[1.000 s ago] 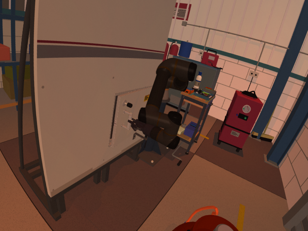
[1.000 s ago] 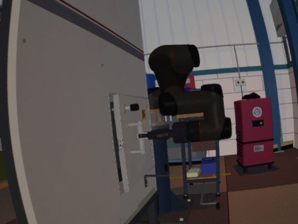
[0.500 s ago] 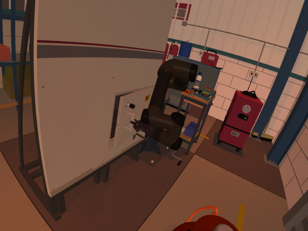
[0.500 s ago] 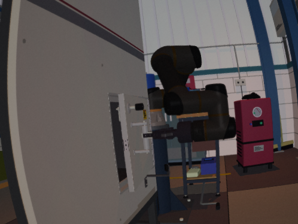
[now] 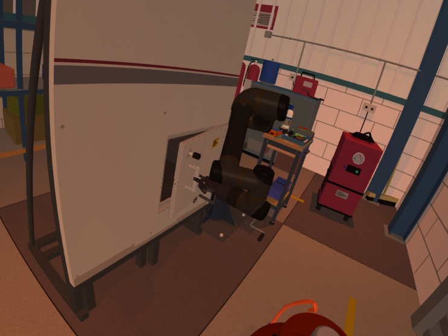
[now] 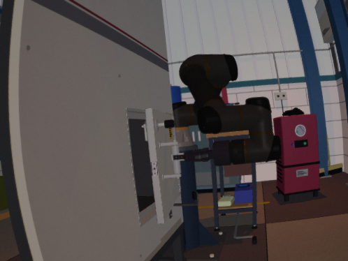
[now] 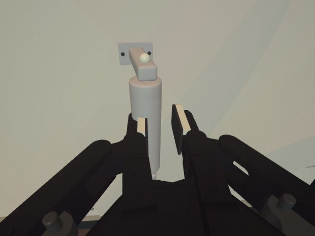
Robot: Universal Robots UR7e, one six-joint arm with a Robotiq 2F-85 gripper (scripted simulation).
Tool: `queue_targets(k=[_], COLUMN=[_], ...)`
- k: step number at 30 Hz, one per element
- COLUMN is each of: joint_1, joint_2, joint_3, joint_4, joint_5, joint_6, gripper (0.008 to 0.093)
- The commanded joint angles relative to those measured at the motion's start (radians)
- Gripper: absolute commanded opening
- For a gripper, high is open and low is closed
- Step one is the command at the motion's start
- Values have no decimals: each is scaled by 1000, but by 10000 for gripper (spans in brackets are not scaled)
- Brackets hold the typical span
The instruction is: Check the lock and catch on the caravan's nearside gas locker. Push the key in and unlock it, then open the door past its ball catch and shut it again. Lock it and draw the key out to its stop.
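The gas locker door (image 5: 197, 170) in the caravan's side wall (image 5: 126, 145) stands swung partly open. A dark opening (image 6: 139, 167) shows behind it. A pale bar handle (image 7: 145, 122) stands off the door on two brackets. My gripper (image 7: 159, 127) is open around this handle. The black key (image 5: 195, 156) sits in the lock above the handle (image 6: 176, 157). From the second side camera the gripper (image 6: 180, 157) reaches in level from the right.
A red machine (image 5: 349, 173) stands on the floor to the right. A trolley (image 5: 285, 163) with tools stands behind my arm. The caravan's support frame (image 5: 54, 253) runs under the wall. A red object (image 5: 300, 324) lies at the near floor edge.
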Motion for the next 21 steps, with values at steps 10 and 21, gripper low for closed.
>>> queue_targets(k=[10,21], joint_1=[18,39], joint_2=[8,19], joint_3=[-22,-45], joint_4=[12,25], joint_5=[18,38], joint_6=[0,0], gripper=[80,80])
